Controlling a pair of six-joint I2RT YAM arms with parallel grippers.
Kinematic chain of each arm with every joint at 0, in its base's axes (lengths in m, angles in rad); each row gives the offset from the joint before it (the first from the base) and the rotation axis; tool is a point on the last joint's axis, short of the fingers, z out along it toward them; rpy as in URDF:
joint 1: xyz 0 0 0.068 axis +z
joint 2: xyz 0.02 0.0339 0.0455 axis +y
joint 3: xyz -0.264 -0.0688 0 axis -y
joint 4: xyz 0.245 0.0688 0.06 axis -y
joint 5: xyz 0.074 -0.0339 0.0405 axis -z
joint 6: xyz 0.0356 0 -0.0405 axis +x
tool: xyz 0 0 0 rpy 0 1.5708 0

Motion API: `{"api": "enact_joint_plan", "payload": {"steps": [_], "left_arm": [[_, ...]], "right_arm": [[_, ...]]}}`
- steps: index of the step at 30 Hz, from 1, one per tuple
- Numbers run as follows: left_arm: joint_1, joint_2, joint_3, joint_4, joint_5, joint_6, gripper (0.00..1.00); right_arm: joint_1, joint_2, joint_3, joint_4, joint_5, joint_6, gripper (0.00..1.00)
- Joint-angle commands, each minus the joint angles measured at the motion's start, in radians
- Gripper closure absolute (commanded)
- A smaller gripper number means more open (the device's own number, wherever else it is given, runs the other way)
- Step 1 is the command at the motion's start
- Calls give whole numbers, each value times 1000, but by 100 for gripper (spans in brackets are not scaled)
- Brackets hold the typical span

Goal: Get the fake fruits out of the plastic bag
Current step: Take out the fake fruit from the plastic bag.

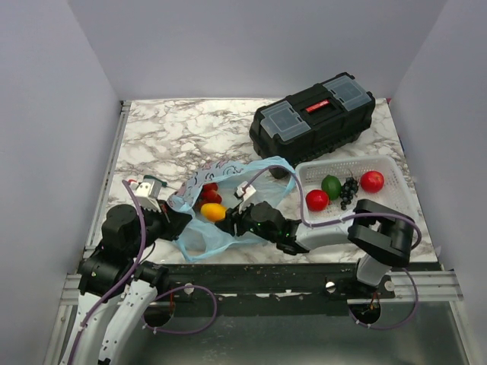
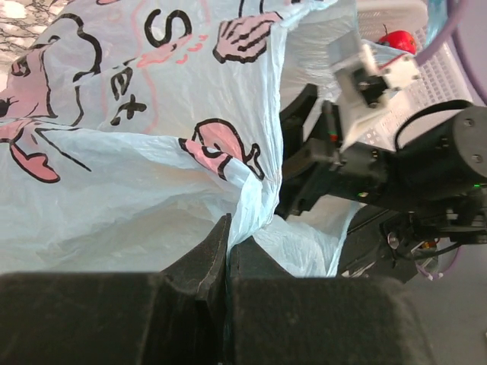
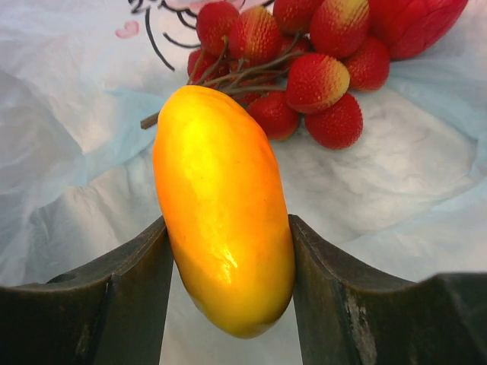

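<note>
While our left gripper [image 2: 228, 243] is clamped shut on the plastic bag [image 2: 137, 175] edge, we've got the right gripper [image 3: 228, 228] squeezing the yellow-orange fruit [image 3: 217, 175] inside the bag's mouth, touching the red berry cluster [image 3: 304, 68]. Red fruits [image 1: 317, 200], a green fruit [image 1: 331, 185] and grapes [image 1: 348, 190] sit in the white basket [image 1: 384, 169].

- Plastic bag [image 1: 204, 240] lies left of the basket [image 1: 396, 182].
- Toolbox [image 1: 312, 118] stands behind both.
- Elongated fruit [image 1: 214, 212] lies in the bag, berry cluster [image 1: 208, 195] just behind it.

I work in a lab test booth — plain pale grey wall panels [image 1: 251, 46] box in a marble-patterned tabletop [image 1: 183, 129], with a silver aluminium mounting rail [image 1: 430, 284] and a black plastic toolbox [image 1: 312, 122].
</note>
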Motion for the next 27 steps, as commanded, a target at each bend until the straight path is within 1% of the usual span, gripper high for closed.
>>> {"api": "enact_joint_plan", "payload": {"steps": [1,7,16,19,21,27], "left_arm": [[-2,19,4,-11,-30,-9,100],[-4,25,2,-9,-35,-14,100],[-4,49,4,-13,-35,-16,100],[-3,45,4,-12,-44,-21,100],[-4,45,7,-19,-45,-20,100],[-4,19,1,-11,-49,-22,100]], "right_arm": [[5,-117,-66,11,58,23,99],[5,-273,-88,-54,56,21,99],[5,-442,-104,-137,96,13,99],[5,-500,-92,-208,55,14,99],[5,-542,-102,-220,25,11,99],[6,-646,-76,-311,31,0,99]]}}
